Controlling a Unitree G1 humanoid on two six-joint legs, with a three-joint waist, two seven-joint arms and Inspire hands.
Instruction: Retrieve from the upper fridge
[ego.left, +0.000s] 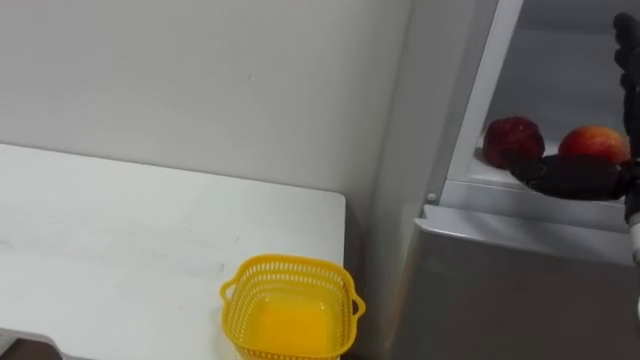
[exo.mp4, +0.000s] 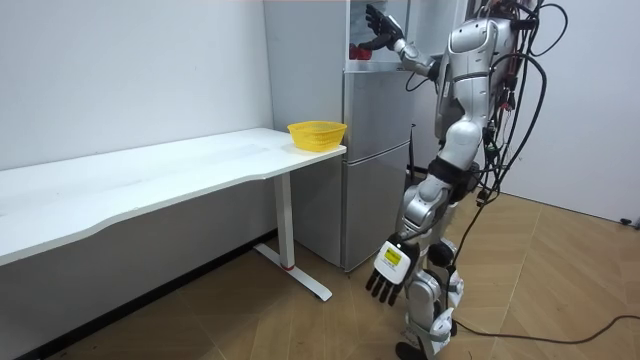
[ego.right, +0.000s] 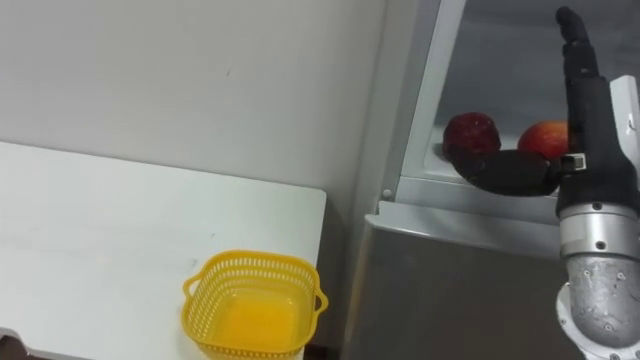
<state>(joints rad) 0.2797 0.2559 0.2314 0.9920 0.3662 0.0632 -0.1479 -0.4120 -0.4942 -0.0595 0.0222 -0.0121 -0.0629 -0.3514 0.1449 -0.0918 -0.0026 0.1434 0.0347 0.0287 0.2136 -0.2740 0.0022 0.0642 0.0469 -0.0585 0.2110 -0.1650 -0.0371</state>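
Two fruits lie on the shelf of the open upper fridge compartment: a dark red one on the left and a red-orange one beside it. My right hand is raised in front of them and open, fingers pointing up. Its thumb stretches sideways just before the two fruits and holds nothing. My left hand hangs open by my thigh in the room view. I stand facing the fridge.
A yellow plastic basket, empty, stands at the corner of the white table on my left, close to the fridge's side. The lower fridge door is closed. A white wall runs behind the table.
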